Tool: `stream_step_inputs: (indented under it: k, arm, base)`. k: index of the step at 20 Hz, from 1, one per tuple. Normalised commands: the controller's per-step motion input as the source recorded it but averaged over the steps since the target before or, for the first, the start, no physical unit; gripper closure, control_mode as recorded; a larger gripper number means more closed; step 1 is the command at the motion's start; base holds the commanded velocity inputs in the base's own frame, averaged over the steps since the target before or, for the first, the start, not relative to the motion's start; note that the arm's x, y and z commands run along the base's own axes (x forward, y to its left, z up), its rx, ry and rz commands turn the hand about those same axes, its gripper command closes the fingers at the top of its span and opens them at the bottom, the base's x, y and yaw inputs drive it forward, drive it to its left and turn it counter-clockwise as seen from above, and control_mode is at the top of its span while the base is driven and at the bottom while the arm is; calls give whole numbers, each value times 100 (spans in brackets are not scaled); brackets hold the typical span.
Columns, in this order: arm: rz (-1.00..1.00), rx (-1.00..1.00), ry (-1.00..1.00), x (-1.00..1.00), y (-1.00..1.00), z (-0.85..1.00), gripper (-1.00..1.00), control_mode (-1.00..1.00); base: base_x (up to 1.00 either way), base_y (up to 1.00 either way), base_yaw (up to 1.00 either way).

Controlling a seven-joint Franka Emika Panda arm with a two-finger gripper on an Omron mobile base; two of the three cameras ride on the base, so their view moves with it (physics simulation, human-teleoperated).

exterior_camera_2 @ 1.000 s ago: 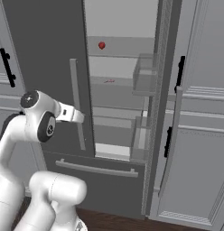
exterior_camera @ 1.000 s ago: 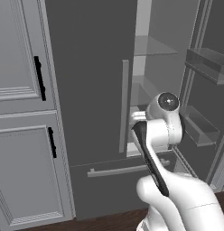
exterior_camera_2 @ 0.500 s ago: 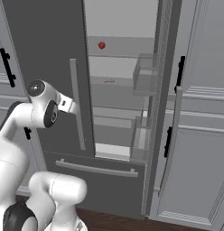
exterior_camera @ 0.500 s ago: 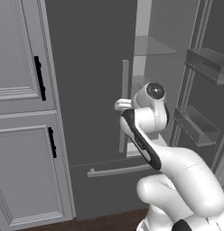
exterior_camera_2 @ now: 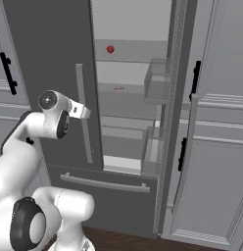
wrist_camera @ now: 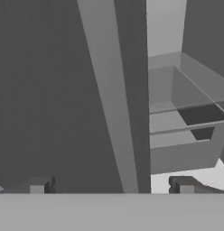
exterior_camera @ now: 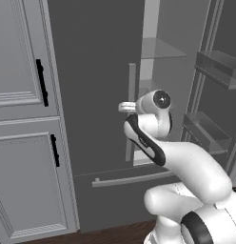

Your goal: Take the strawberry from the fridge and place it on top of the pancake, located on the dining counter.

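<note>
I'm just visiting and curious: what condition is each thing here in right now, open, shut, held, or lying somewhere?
fridge: right door swung open, left door shut, bottom drawer shut.
strawberry: resting on an upper shelf inside, untouched.
gripper: jaws open wide, holding nothing, facing the left door's handle.
grey cabinets: doors shut.

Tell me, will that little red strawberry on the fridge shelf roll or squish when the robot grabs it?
The strawberry looks small and round, so a nudge would probably roll it along its shelf. It likely weighs very little, and the open gripper could bruise it.
</note>
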Motion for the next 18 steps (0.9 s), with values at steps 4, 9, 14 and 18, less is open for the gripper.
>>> stream_step_inputs:
  k: [4, 9, 14, 18]
  arm:
    - [4, -2, 1, 48, -2, 22, -100, -100]
    - [2, -5, 0, 37, 0, 15, -100, -100]
    - [0, -2, 0, 33, 0, 1, -100, -100]
    - [0, 0, 0, 28, 0, 0, -100, -100]
  base:
    - [0, 0, 0]
    - [0, 0, 0]
    - [0, 0, 0]
    - [0, 0, 0]
